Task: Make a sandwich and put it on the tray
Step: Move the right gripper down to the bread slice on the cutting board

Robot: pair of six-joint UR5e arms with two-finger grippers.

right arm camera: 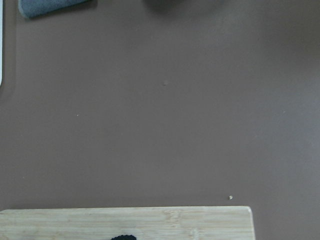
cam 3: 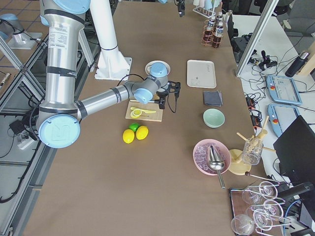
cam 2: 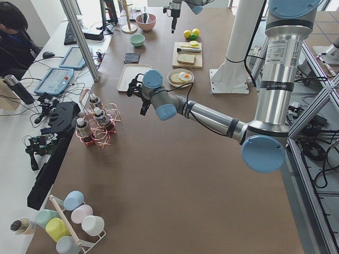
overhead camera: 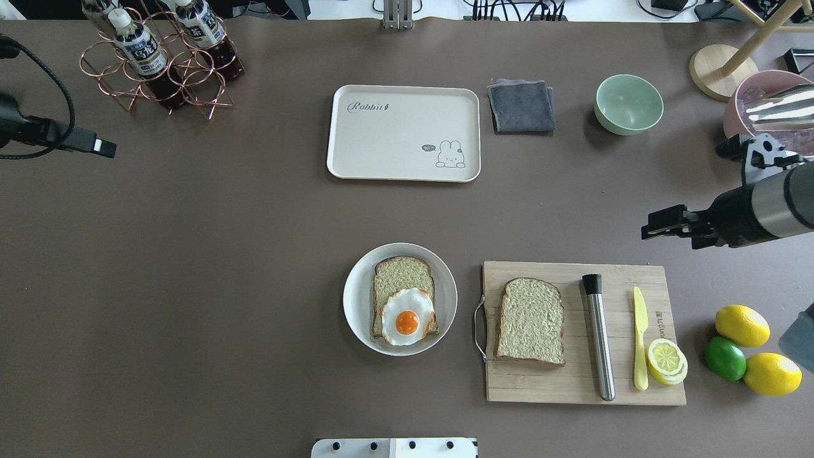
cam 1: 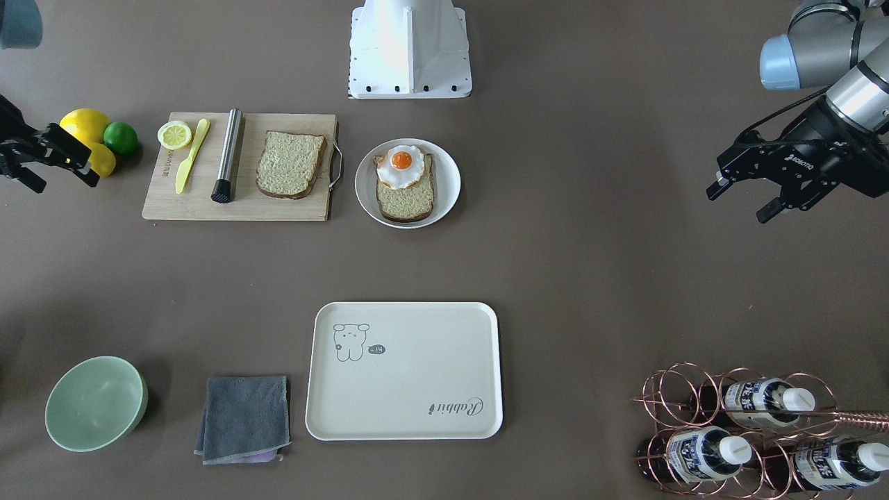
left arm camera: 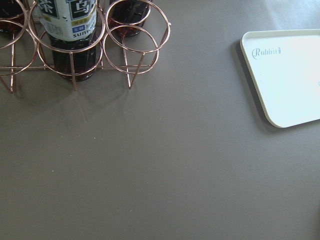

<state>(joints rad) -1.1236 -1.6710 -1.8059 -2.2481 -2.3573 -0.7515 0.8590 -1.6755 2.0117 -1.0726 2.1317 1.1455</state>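
Observation:
A round white plate [cam 1: 449,179] [overhead camera: 356,299] holds one wholegrain bread slice [cam 1: 410,201] with a fried egg [cam 1: 401,165] [overhead camera: 407,316] on its robot-side end. The second bread slice [cam 1: 290,164] [overhead camera: 531,321] lies on the wooden cutting board [cam 1: 305,208]. The cream-white tray [cam 1: 417,368] [overhead camera: 394,137] [left arm camera: 290,80] lies bare on the far side of the plate from the robot. My left gripper [cam 1: 737,205] [overhead camera: 105,149] hovers open and empty at the table's left end. My right gripper [cam 1: 66,185] [overhead camera: 655,229] hovers open and empty beyond the board's outer corner.
The board also carries a steel muddler [overhead camera: 600,337], a yellow knife [overhead camera: 640,337] and cut lemon. Two lemons and a lime [overhead camera: 725,358] lie beside it. A green bowl [overhead camera: 628,104], a grey cloth [overhead camera: 520,105] and a copper bottle rack [overhead camera: 159,63] stand along the far side.

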